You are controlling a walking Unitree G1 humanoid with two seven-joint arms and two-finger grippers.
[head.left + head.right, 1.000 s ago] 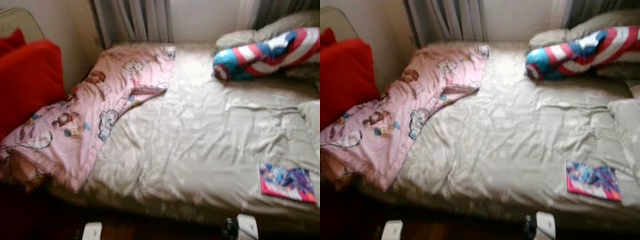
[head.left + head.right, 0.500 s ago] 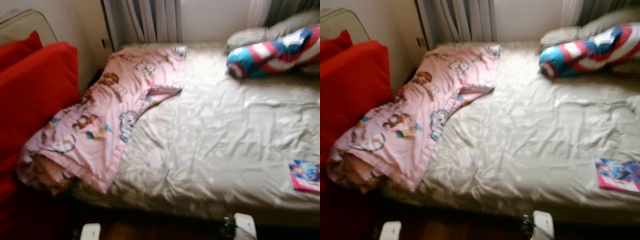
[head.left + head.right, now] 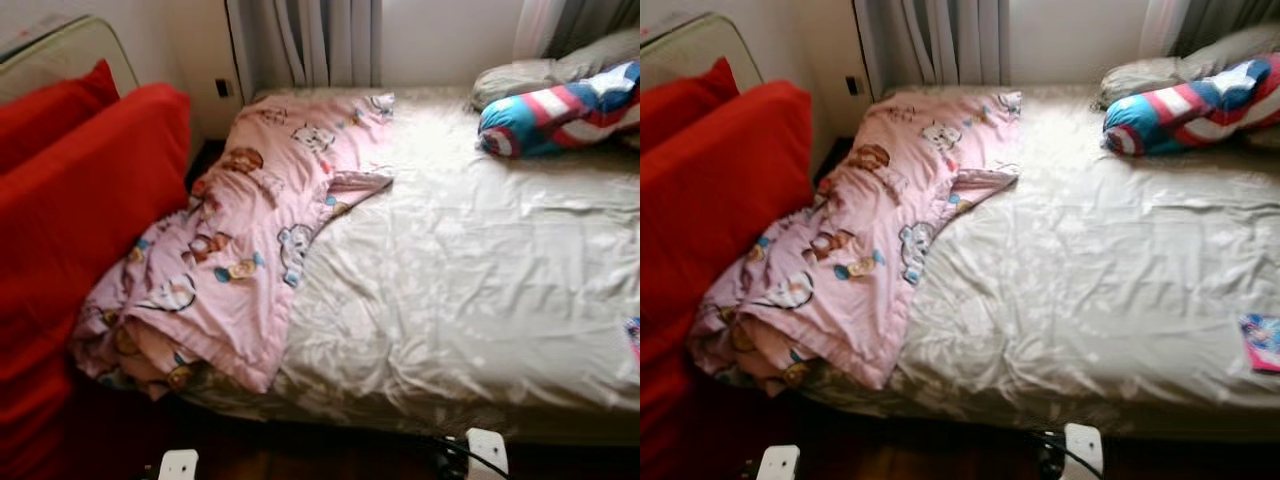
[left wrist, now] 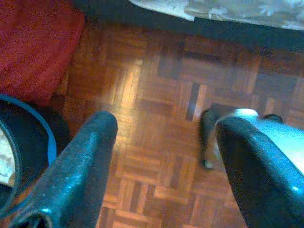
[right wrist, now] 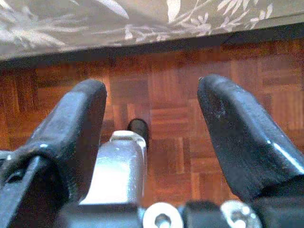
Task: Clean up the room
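Bedside survey: pink cartoon-print blanket point(image 3: 240, 250) lies bunched along the left side of the cream satin bedsheet point(image 3: 470, 270), its corner drooping over the edge beside the red cushions point(image 3: 80, 220). Your left gripper point(image 4: 161, 156) and right gripper point(image 5: 152, 118) both hang low over the wooden parquet floor point(image 4: 156, 95), fingers spread wide, holding nothing. Risk: grab one slack corner and you likely drag the whole blanket onto the floor
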